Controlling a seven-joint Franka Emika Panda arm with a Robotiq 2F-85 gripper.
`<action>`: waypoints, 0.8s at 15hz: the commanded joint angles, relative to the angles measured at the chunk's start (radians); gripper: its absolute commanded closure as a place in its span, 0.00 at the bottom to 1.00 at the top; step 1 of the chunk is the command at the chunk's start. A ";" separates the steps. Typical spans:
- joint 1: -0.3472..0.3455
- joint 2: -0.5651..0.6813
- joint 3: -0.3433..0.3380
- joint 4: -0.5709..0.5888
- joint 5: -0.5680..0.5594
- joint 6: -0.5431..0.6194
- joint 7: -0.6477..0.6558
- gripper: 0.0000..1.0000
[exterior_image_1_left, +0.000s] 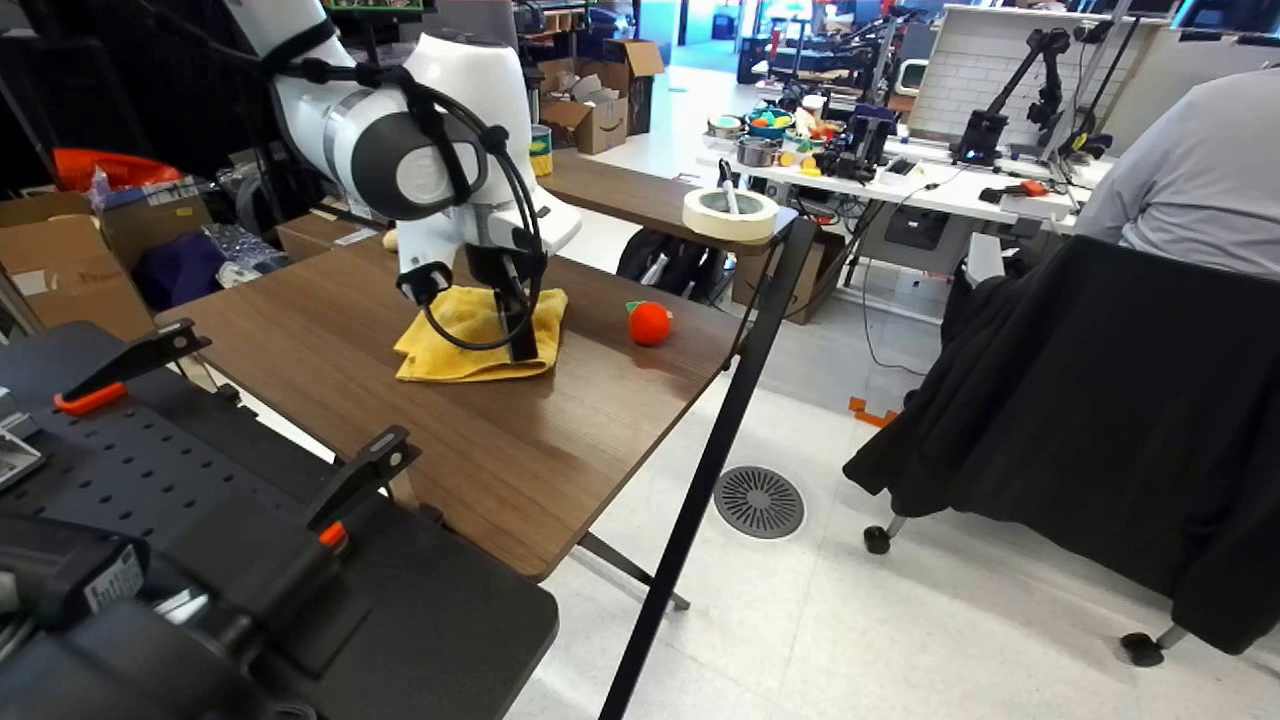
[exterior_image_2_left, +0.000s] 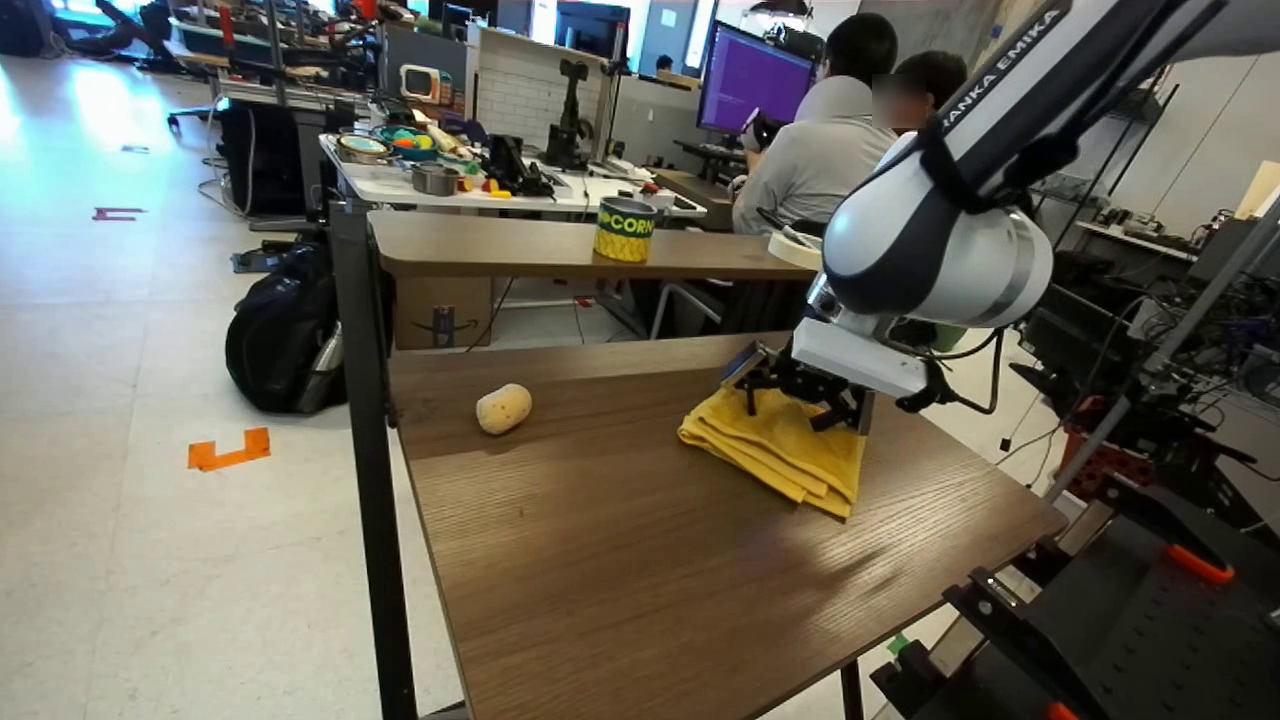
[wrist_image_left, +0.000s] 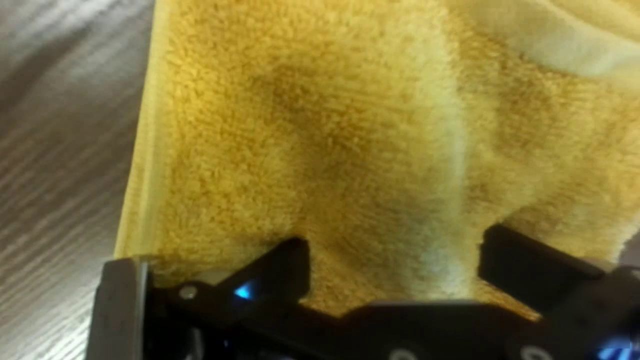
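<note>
While the gripper (exterior_image_2_left: 803, 395) hangs pointing down with its fingers spread wide apart, a folded yellow cloth (exterior_image_2_left: 785, 458) lies on the bench (exterior_image_2_left: 640, 560) beneath it, right of centre in an exterior view. The longest edge showing there slopes from the middle of the frame down to the lower right, and a shorter one climbs from that corner toward the finger at the right. In an exterior view with the yellow cloth (exterior_image_1_left: 455, 365) left of centre, its near edge runs almost level. The folded shape is close to square, so I cannot tell which way its long axis runs. In the wrist view, its straight hem runs from the top of the frame toward the lower left.

The fabric is golden terry, stacked in several layers along the near edge; in the wrist view a pale crease runs down right of centre and a lighter fold crosses the upper right. Cloth fills the gap between the fingers, one of which stands beside the hem at lower left; whether either touches it is unclear.

Farther out, an orange ball (exterior_image_1_left: 650, 324) with a green leaf sits right of the cloth in an exterior view, and a potato-like piece (exterior_image_2_left: 503, 408) lies left of it, well apart, in an exterior view.
</note>
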 joint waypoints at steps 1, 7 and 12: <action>0.029 0.094 0.006 0.105 0.052 0.024 0.059 0.00; 0.167 0.113 0.002 0.042 0.015 0.088 0.046 0.00; 0.204 0.136 -0.041 0.157 0.052 0.076 0.116 0.00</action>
